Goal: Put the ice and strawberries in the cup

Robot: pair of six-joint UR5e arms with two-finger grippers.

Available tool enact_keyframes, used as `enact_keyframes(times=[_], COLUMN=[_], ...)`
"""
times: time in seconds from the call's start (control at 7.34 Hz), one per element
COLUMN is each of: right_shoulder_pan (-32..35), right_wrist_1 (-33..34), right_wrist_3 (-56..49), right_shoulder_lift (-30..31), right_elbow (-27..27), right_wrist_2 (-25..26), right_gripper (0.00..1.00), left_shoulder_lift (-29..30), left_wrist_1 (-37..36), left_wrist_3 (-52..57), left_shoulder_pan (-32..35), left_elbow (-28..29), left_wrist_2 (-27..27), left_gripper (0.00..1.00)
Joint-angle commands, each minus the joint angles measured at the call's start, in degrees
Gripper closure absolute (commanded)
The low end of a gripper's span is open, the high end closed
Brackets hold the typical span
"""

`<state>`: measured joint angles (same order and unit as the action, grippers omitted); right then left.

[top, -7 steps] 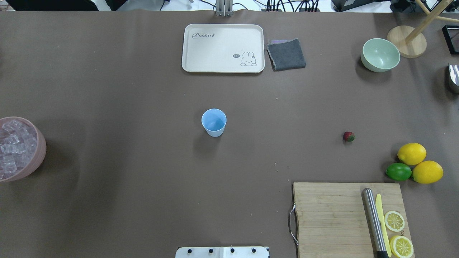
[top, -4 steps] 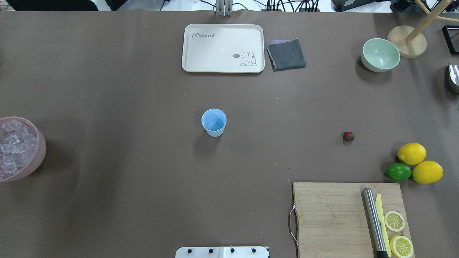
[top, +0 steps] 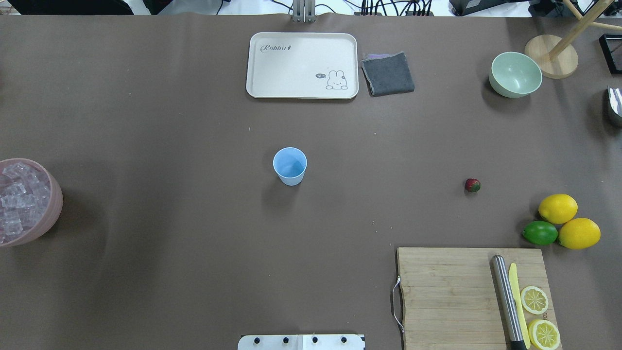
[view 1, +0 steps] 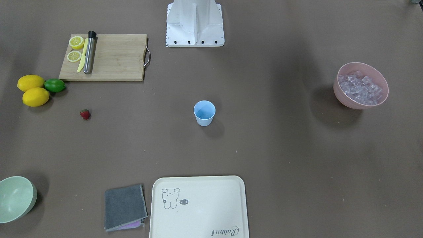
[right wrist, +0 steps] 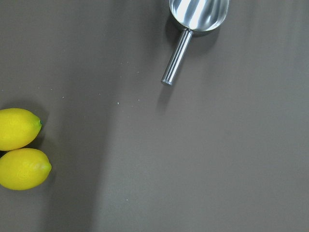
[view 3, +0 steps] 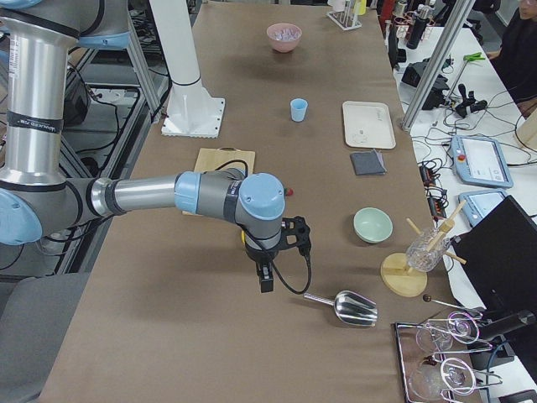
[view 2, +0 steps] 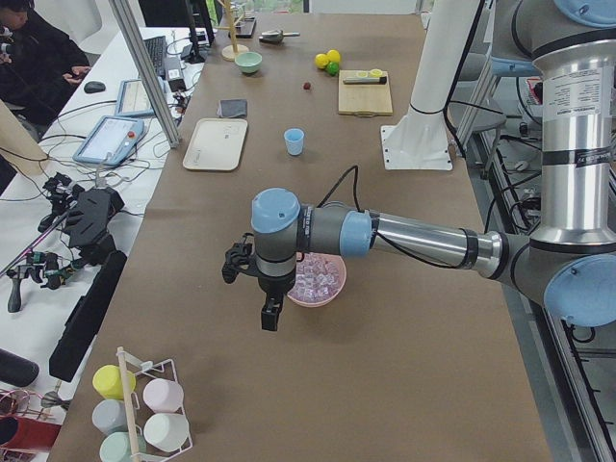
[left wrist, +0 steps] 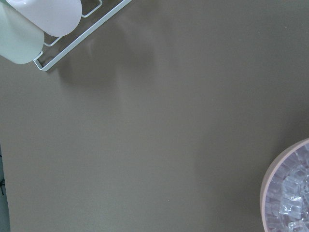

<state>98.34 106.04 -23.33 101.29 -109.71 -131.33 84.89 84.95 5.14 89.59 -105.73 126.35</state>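
Observation:
The light-blue cup (top: pixel 290 166) stands upright and empty mid-table; it also shows in the front view (view 1: pixel 204 113). The strawberry (top: pixel 472 184) lies alone on the table to its right, left of the lemons. The ice (top: pixel 17 199) fills a pink bowl (top: pixel 56 197) at the far left edge; the left wrist view shows it (left wrist: pixel 292 193) at its lower right. My left gripper (view 2: pixel 268 313) hangs beside the pink bowl, on the side away from the cup. My right gripper (view 3: pixel 265 280) hangs above the table past the cutting board. I cannot tell whether either is open or shut.
Two lemons (top: pixel 558 208) and a lime (top: pixel 540 233) lie at the right. A cutting board (top: pixel 452 296) with a muddler and lemon slices sits front right. A tray (top: pixel 302 65), cloth (top: pixel 388 74) and green bowl (top: pixel 515 74) line the far side. A metal scoop (view 3: pixel 352 308) lies near my right gripper.
The light on the ice in the pink bowl shifts slightly. Nothing else on the table has moved.

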Motion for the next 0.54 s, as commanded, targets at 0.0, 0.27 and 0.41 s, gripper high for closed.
enact_keyframes(times=[0.0, 0.27, 0.41], right_shoulder_pan=[0.88, 1.68, 1.59], right_wrist_1=[-0.31, -0.31, -0.31], right_wrist_3=[-0.23, -0.23, -0.32], right_shoulder_lift=[1.01, 1.19, 1.19], right_elbow=[-0.50, -1.47, -1.12], right_wrist_2=[0.10, 0.28, 0.11], right_gripper=[0.00, 0.00, 0.00], left_shoulder_lift=[0.63, -0.07, -0.08], left_wrist_1=[0.66, 2.33, 2.33], left_wrist_3=[0.22, -0.13, -0.31], left_shoulder_pan=[-0.12, -0.47, -0.47], left_elbow=[0.00, -0.26, -0.18], left_wrist_2=[0.21, 0.47, 0.39], left_gripper=[0.03, 0.03, 0.03])
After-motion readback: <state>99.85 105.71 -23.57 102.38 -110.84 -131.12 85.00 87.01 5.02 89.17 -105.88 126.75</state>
